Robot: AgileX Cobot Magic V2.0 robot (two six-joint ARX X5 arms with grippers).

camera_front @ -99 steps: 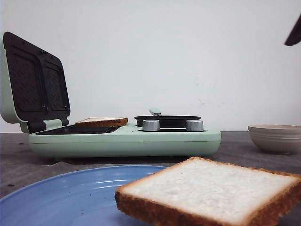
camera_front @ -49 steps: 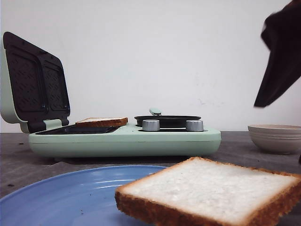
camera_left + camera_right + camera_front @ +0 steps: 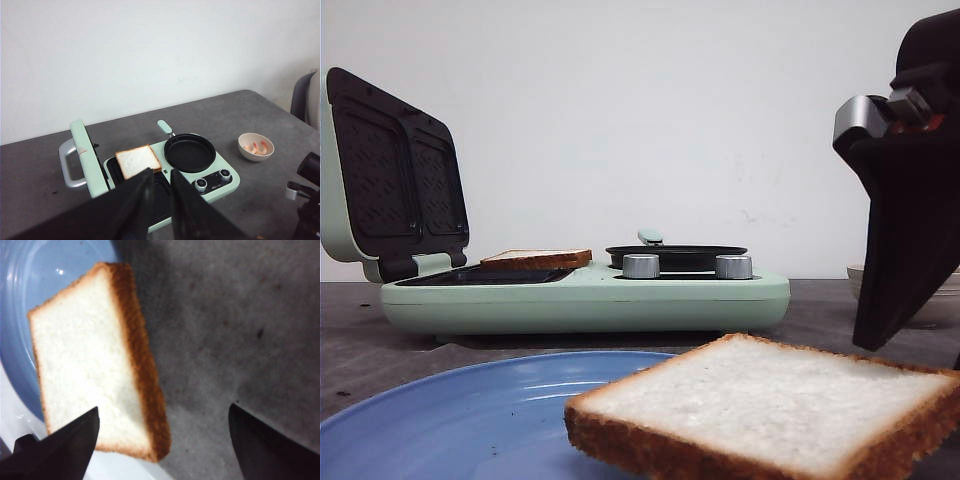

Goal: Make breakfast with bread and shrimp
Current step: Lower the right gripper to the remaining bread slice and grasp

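Nearest in the front view, filling the lower right of the frame, we find a square slice of white bread with a golden-brown crust [image 3: 770, 415]. It rests partly on a round blue ribbed plate [image 3: 450, 415] at lower left and overhangs the plate's edge on the right.

At the right edge of the front view, the black right gripper [image 3: 910, 210] hangs above the slice's right side, not touching it. In the right wrist view its two fingers stand wide apart, holding nothing, with the slice's crust edge and the mottled grey tabletop [image 3: 225, 315] between them.

The left gripper [image 3: 159, 205] shows only in its wrist view, at bottom centre. Its dark fingers stand a narrow gap apart and nothing sits between them.

Further back, at mid-frame left in the front view, stands a mint-green breakfast maker [image 3: 585, 300] with its lid [image 3: 390, 175] raised. A second bread slice [image 3: 537, 259] lies on the dark grill plate. Beside it sits a round black frying pan [image 3: 677, 256], with two silver knobs [image 3: 641, 265] in front.

Farthest right, a beige bowl [image 3: 256, 146] stands well apart from the appliance. It holds a few curled orange-pink shrimp [image 3: 257, 147].
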